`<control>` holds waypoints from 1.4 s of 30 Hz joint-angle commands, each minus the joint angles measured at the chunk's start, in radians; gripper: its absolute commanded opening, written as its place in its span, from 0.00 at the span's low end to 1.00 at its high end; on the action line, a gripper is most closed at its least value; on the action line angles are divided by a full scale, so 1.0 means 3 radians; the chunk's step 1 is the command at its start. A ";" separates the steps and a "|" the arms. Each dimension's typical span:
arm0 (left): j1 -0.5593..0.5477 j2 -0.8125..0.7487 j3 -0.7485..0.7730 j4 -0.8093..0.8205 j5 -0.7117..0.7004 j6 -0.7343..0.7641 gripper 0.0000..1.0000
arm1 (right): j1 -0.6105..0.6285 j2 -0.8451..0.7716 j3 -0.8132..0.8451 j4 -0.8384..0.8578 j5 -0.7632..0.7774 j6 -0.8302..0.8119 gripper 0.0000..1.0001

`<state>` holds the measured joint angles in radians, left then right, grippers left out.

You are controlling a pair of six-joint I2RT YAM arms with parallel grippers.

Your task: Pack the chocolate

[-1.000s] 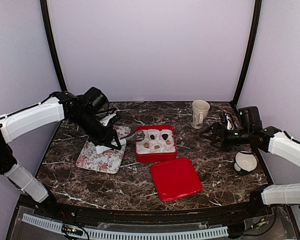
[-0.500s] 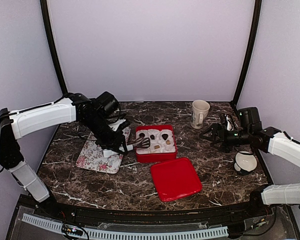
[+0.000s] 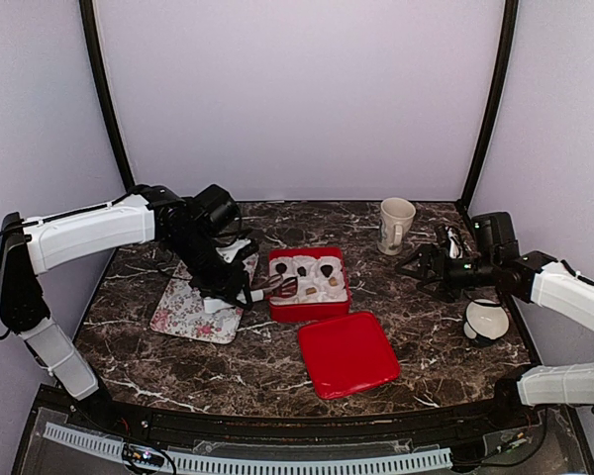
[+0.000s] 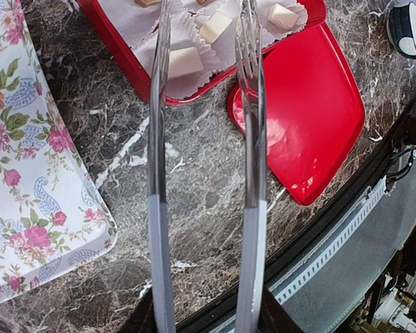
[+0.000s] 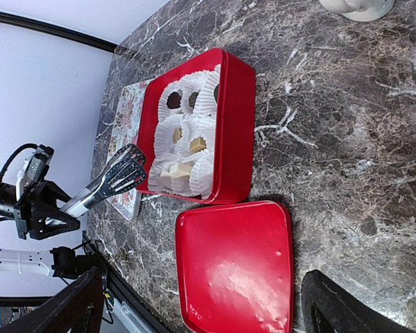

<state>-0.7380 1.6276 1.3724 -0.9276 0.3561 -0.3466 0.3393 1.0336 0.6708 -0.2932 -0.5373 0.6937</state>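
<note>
what changed: the left gripper (image 3: 226, 285) has only shifted a little towards the red box (image 3: 307, 309) over the last second, and the tongs (image 4: 253, 139) still hang over the box's left edge
right side: nothing has been moved there, the right gripper (image 3: 416, 267) is still parked near the mug (image 3: 396, 225)
claws: the left one is clamped on the tongs' handles, though the tongs' blades are spread with nothing pinched between them. The right one is held wide apart, nothing in it
chocolate: all the chocolate pieces (image 5: 197, 144) that can be made out are sat in paper cups inside the box, pale ones at the near end, dark ones further back. None can be spotted on the tray or the marble
lid: the red lid (image 3: 348, 353) is lying flat in front of the box, not on it
what it means: the filling looks pretty much done, tbh. Closing the box is probably what's left
</note>
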 commanded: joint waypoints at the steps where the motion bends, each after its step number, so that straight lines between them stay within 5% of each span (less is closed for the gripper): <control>1: -0.0015 -0.0061 0.0108 -0.0059 -0.0016 0.0057 0.40 | -0.0016 -0.0040 -0.0009 0.0047 0.0023 0.0019 1.00; 11: 0.0084 -0.0537 0.0031 0.0179 -0.0275 -0.0077 0.39 | -0.0016 -0.0066 -0.0010 0.0035 0.0023 0.0019 1.00; 20: 0.1008 -0.1170 -0.0578 0.0312 -0.0685 -0.0034 0.41 | -0.0015 -0.0041 -0.0007 0.0089 -0.0025 0.0035 1.00; 42: 0.1178 -0.0962 -0.1842 0.1251 -0.1069 0.0196 0.44 | -0.0011 -0.0109 -0.0112 0.0033 -0.0093 0.0096 1.00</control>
<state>-0.3897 1.3209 0.8513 -0.6201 0.0357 -0.2966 0.3393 1.0080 0.6495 -0.2928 -0.5579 0.7170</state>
